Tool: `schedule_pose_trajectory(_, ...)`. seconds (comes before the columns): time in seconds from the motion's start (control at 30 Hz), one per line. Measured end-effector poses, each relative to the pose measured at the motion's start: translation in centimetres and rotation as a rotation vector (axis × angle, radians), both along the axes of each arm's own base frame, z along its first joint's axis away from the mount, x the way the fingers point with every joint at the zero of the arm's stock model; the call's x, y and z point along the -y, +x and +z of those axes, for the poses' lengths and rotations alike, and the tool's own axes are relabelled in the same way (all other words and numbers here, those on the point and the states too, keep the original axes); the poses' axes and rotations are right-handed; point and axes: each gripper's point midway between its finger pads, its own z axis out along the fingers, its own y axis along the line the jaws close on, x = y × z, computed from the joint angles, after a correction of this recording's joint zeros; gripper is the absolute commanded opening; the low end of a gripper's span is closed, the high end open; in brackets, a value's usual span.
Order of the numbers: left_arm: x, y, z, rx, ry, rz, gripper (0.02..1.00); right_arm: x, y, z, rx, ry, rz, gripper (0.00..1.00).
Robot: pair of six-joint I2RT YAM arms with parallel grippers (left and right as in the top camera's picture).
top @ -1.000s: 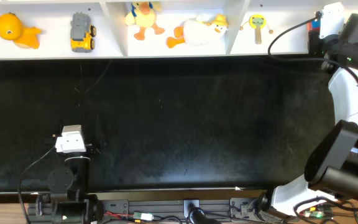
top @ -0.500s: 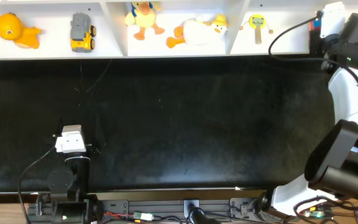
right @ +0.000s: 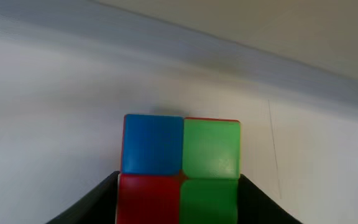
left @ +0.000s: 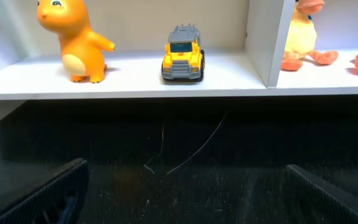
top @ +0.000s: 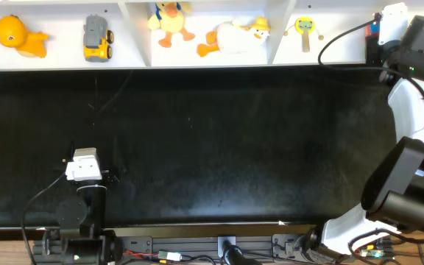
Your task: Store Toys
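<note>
The right end effector (right: 179, 182) is starting to let go of the colourful puzzle cube (right: 180, 149) between its fingers, at the right end of the white shelf (top: 57, 53). The left end effector (left: 185, 186) is open.

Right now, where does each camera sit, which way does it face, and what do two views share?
Top view: fixed overhead, looking down on the black table and white shelf; left arm and right arm show.
Left wrist view: low over the table, facing the shelf; the open left claw shows.
Right wrist view: at the shelf's right end, facing a white surface; the right claw is starting to let go of a colour cube.
Shared: top and left wrist views both show the orange figure and yellow truck.
</note>
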Motion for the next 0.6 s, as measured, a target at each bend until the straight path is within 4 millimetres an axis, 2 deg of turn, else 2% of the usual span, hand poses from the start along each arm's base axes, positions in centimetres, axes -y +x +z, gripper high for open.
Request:
schedule_pose_trajectory(0.07,0.00,0.00,0.00,0.000,0.000,0.000,0.998,0.12,-0.03,-0.09,-0.003,-0.004,-0.004,0.647)
schedule_pose_trajectory(0.3,0.00,0.00,0.01,0.000,0.000,0.000,0.998,0.31,-0.09,-0.23,-0.008,-0.005,-0.017,0.901)
schedule_pose_trajectory(0.6,0.00,0.00,0.00,0.000,0.000,0.000,0.998,0.24,-0.62,-0.93,-0.041,0.011,-0.028,0.923)
